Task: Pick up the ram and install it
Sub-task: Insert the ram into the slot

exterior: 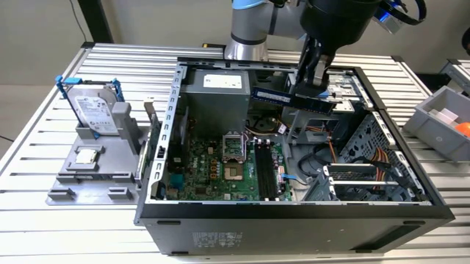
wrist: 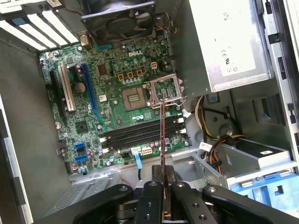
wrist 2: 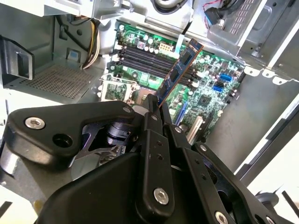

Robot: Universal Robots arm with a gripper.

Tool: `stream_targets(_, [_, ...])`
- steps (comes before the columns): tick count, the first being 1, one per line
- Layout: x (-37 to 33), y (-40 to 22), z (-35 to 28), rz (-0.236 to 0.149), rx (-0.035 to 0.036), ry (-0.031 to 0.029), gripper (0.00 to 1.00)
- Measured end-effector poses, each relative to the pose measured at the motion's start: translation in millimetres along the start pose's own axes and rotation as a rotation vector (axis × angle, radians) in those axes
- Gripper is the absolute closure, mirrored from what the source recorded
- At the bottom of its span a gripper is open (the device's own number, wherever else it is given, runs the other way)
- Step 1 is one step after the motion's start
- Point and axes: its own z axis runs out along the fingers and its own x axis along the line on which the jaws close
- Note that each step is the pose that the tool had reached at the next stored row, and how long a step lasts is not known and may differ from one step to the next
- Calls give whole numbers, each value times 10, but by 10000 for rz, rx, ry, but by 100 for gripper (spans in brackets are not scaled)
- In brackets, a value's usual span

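The claw is clamped around the middle of the ram, holding it above the open computer case. Farther down lie the memory slots — the stick's long axis runs crosswise to them.

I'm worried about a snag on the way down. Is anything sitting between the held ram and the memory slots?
Nothing visible does. The gripper is shut on the ram above the open case, and the memory slots below look empty. The cables lie beside the slots, not across them.
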Motion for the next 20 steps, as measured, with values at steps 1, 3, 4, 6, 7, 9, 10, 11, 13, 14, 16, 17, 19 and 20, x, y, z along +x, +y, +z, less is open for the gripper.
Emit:
stream_targets(1, [0, 0, 0, 13, 1, 0, 100])
stream_targets(3, [0, 0, 0, 40, 2, -2, 100])
stream_targets(4, [0, 0, 0, 52, 3, -3, 100])
stream_targets(6, [0, 0, 0, 81, 4, -4, 100])
stream_targets(7, [0, 0, 0, 93, 5, -5, 100])
stream_targets(9, [0, 0, 0, 118, 6, -7, 100])
stream_targets(10, [0, 0, 0, 133, 7, -7, 100])
stream_targets(11, [0, 0, 0, 146, 7, -8, 100])
stream_targets(13, [0, 0, 0, 175, 8, -9, 100])
stream_targets(14, [0, 0, 0, 189, 9, -10, 100])
stream_targets(16, [0, 0, 0, 218, 10, -11, 100])
stream_targets(17, [0, 0, 0, 231, 11, -12, 100])
stream_targets(19, [0, 0, 0, 257, 12, -13, 100])
stream_targets(20, [0, 0, 0, 270, 13, -14, 100])
